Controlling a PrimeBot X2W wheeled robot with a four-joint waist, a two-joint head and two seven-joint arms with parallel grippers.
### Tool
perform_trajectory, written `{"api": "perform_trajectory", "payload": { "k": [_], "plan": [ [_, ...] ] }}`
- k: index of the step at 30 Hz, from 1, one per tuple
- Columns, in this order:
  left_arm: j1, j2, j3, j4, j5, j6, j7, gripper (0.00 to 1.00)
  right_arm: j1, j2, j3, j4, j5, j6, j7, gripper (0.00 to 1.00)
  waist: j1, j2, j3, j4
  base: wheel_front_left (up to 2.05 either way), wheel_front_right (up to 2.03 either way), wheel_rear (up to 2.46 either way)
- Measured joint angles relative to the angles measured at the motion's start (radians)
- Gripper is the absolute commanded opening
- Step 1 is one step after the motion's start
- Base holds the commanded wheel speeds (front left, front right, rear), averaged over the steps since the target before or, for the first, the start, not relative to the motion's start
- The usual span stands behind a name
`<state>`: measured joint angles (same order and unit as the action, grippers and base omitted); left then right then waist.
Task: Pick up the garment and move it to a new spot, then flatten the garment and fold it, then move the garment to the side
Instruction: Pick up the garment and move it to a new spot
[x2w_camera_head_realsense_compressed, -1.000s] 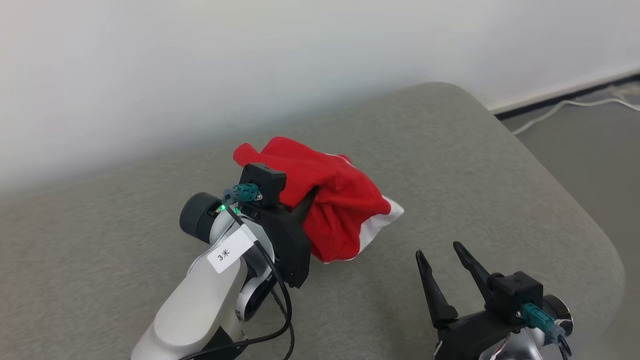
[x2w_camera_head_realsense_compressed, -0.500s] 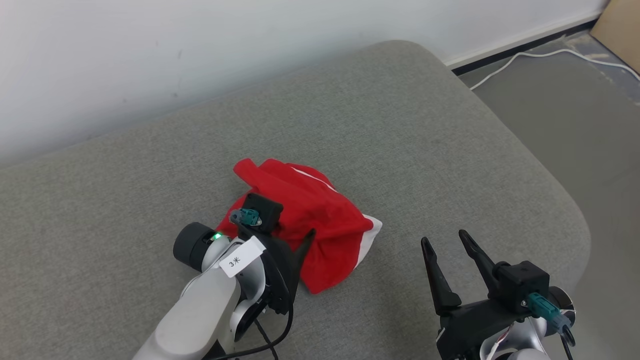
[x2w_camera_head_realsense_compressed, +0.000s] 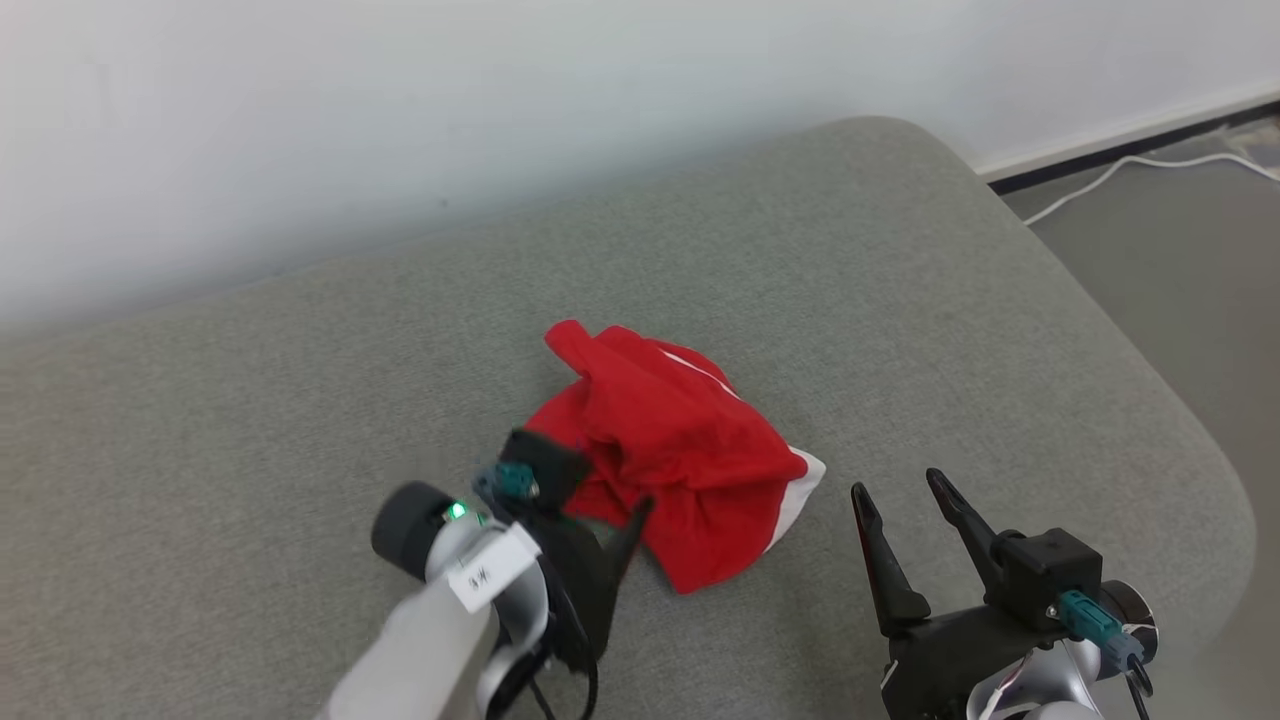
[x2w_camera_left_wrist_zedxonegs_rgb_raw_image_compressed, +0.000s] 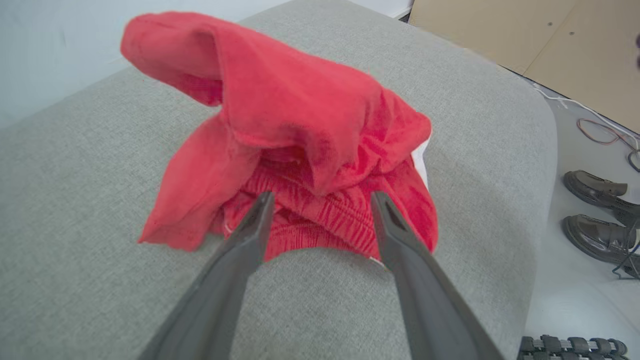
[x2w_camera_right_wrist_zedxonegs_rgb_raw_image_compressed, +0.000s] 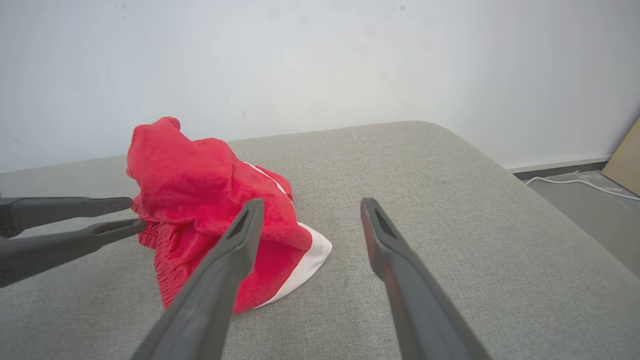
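Red garment (x2w_camera_head_realsense_compressed: 680, 460) sits in a crumpled heap near the middle of the grey cushion (x2w_camera_head_realsense_compressed: 900, 300), one fold poking up at the far side, white panel showing at its right edge. Left gripper (x2w_camera_left_wrist_zedxonegs_rgb_raw_image_compressed: 322, 199) – jaws open wide, holding nothing; the tips are right at the ribbed near edge of the garment (touching or just short of it, cannot tell). Right gripper (x2w_camera_head_realsense_compressed: 897, 483) is well right of the heap, jaws open and empty, fingers pointing away from the robot above the cushion. White cable (x2w_camera_head_realsense_compressed: 1130, 170) lies on the floor by the wall; a pair of dark shoes (x2w_camera_left_wrist_zedxonegs_rgb_raw_image_compressed: 595, 205) is on the floor past the cushion's edge in the left wrist view. Versus a second ago: the left jaws were clamped on the garment, with cloth bunched up around them – now released, and the garment has slumped lower and flatter on the cushion. Right gripper unchanged, open throughout. Head camera shifted between frames, so the framing differs.
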<state>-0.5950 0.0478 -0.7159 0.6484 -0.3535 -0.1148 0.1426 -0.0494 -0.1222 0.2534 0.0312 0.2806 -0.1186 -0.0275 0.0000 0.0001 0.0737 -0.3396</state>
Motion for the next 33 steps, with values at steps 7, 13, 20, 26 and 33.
{"api": "perform_trajectory", "payload": {
  "k": [7, 13, 20, 26, 33],
  "plan": [
    [0.098, -0.001, -0.066, -0.032, -0.008, -0.007, -0.002, 1.00, 0.008, -0.003, 0.010, -0.005, 0.000, 0.002, 0.000, 1.00, 0.0000, 0.0000, -0.013, 0.031, 0.00, 0.00, 0.00],
    [0.119, -0.001, -0.073, -0.035, -0.042, -0.008, -0.002, 1.00, 0.003, -0.002, 0.024, -0.010, 0.000, 0.011, 0.001, 1.00, 0.0000, 0.0000, 0.006, 0.023, 0.00, 0.00, 0.00],
    [0.119, -0.001, -0.077, -0.036, -0.064, -0.008, -0.001, 1.00, -0.004, 0.001, 0.029, -0.011, 0.000, 0.013, 0.001, 1.00, 0.0000, 0.0000, 0.035, -0.010, 0.00, 0.00, 0.00],
    [0.117, -0.001, -0.099, -0.050, -0.100, -0.008, 0.008, 1.00, -0.006, 0.002, 0.026, -0.011, 0.000, 0.013, 0.001, 1.00, 0.0000, 0.0000, 0.060, -0.040, 0.00, 0.00, 0.00],
    [0.079, 0.000, -0.125, -0.056, -0.123, -0.007, 0.015, 1.00, -0.025, 0.007, 0.015, -0.005, 0.000, 0.013, -0.005, 1.00, 0.0001, 0.0000, 0.090, -0.067, 0.00, 0.00, 0.00]
  ]
}}
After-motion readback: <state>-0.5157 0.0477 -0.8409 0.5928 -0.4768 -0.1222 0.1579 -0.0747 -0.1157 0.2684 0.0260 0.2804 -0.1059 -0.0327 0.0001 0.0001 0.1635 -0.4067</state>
